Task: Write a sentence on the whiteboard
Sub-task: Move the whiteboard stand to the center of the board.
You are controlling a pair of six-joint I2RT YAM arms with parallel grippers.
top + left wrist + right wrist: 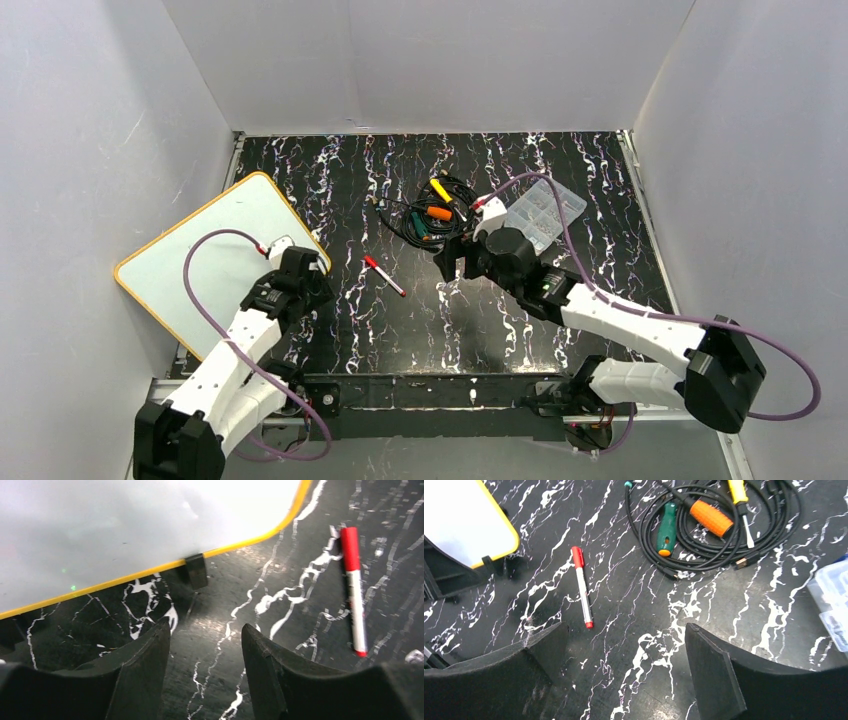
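Note:
The whiteboard [215,250] lies at the left of the table, its orange-yellow rim showing, and its surface is blank; no red sentence shows on it. A red-capped marker [384,275] lies on the black marbled table just right of the board. My left gripper [305,268] is open and empty over the board's near right corner. In the left wrist view my left gripper [206,626] faces the board's rim [125,577], with the marker [354,580] to the right. My right gripper [458,264] is open and empty; in the right wrist view [625,627] the marker [582,587] lies ahead to the left.
A coil of black cable with orange, green and yellow screwdrivers [435,212] lies at the table's middle back. A clear plastic parts box [545,212] sits to its right. Grey walls close in the table on three sides.

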